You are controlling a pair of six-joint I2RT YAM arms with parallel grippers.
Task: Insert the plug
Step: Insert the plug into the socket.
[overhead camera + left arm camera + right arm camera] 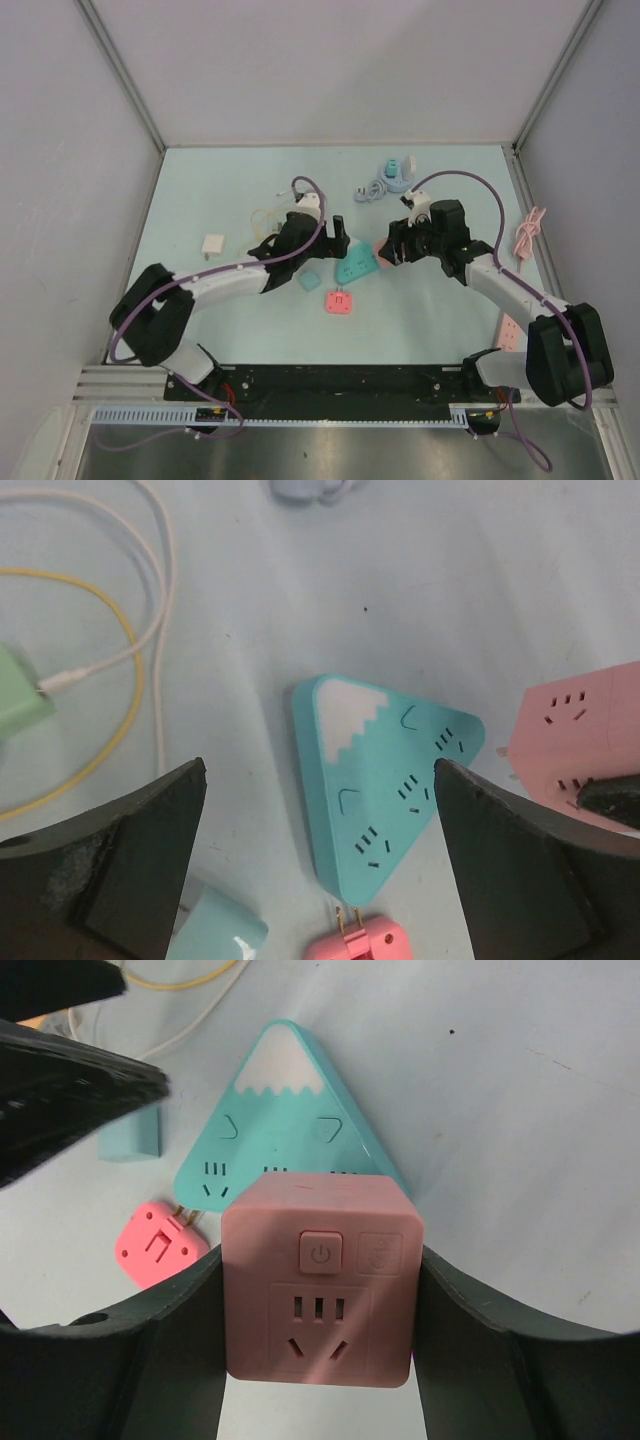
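Sitting clamped inside the right claw (320, 1350): pink cube plug (318, 1222).

We count one teal triangular socket (385, 780), one pink cube socket (318, 1280), one small pink plug (158, 1245), one small teal block (130, 1135), one white adapter (213, 245), one green charger (15, 695), one pink cable (528, 235), and a pale blue cluster (395, 172), possibly two items.
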